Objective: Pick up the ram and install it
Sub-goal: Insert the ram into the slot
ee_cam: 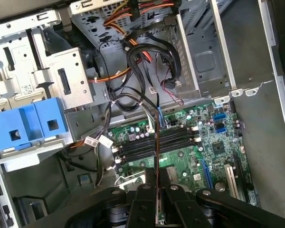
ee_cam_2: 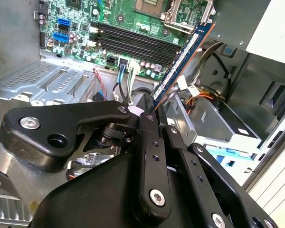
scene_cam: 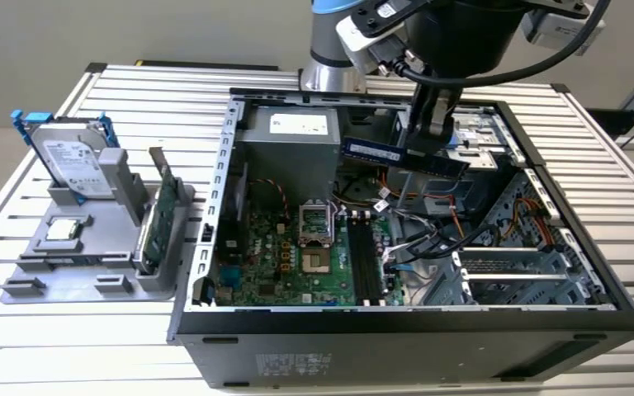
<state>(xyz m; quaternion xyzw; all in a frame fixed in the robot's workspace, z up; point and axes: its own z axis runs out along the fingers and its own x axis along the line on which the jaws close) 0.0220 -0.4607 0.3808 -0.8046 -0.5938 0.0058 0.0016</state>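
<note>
We log the carry step: claw (scene_cam: 428, 145) clamped on ram (scene_cam: 378, 152), airborne; memory slots (scene_cam: 363, 262) at its 6 o'clock; squaring needed.

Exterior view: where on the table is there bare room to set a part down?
The white slatted metal table is bare beyond the grey parts tray and in front of it, at the exterior view's left of the open black computer case. Crowded: the tray, and the black cables inside the case.
</note>
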